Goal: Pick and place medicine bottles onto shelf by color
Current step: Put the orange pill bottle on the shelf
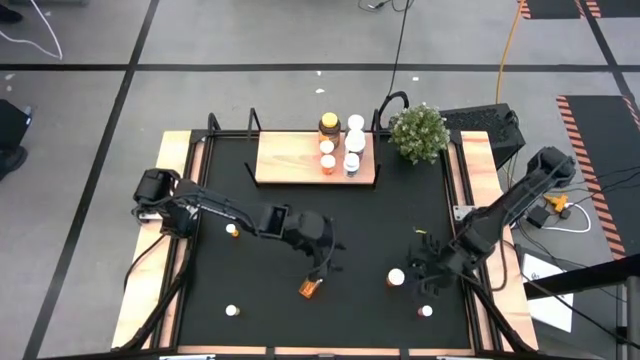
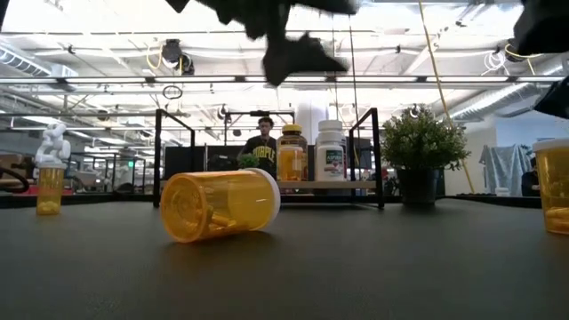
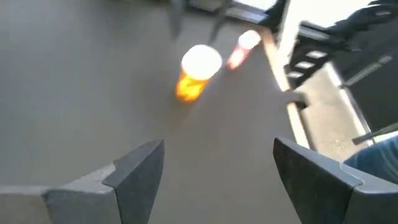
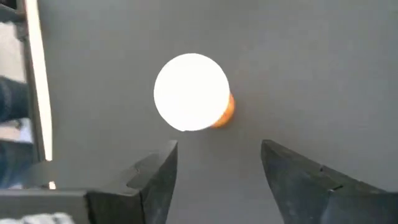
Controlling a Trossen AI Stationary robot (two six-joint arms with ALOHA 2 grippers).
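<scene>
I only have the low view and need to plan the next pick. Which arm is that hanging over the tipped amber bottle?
Observer: That is the left tool, open and empty, just short of the tipped bottle.
Operator: Where is the right one?
Observer: The right tool is open above an upright white-capped bottle, which stands ahead of its fingers, not between them.
Operator: How is the shelf sorted?
Observer: On the shelf, the amber bottles form one column and the white bottles stand beside them.

Left claw (image 1: pixel 325 262) and right claw (image 1: pixel 425 283) open, raised, empty.
</scene>
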